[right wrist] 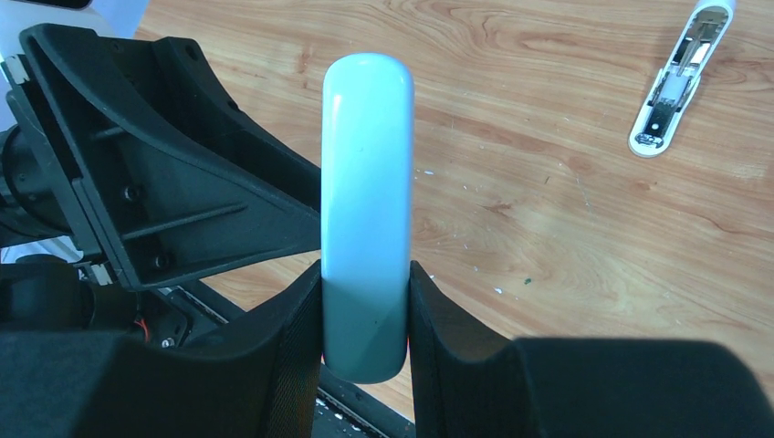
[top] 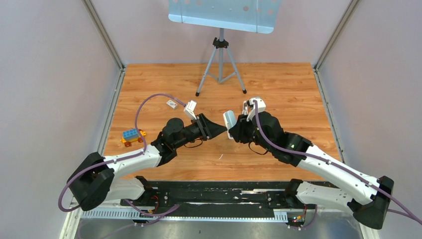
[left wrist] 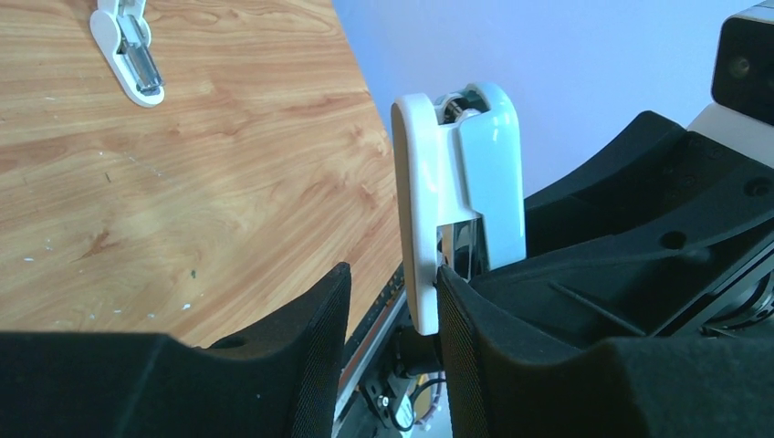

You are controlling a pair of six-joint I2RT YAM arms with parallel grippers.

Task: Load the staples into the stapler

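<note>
The right gripper point(right wrist: 365, 315) clamps the stapler point(right wrist: 367, 210) upright above the tabletop point(right wrist: 566, 228), while the half-open left gripper point(left wrist: 392, 315), empty, straddles its smooth, stiff, likely slippery plastic edge, best pinched across flat sides.

We see even, bright, diffuse light across the orange-brown wooden tabletop point(top: 278, 94), with only faint soft shadows under the arms in the overhead view. The slim pale grey-blue plastic stapler point(right wrist: 367, 210) carries a soft sheen along its rounded top in the right wrist view. In both wrist views the black textured fingers point(left wrist: 301, 365) nearest the lens look dark and slightly blurred.
</note>
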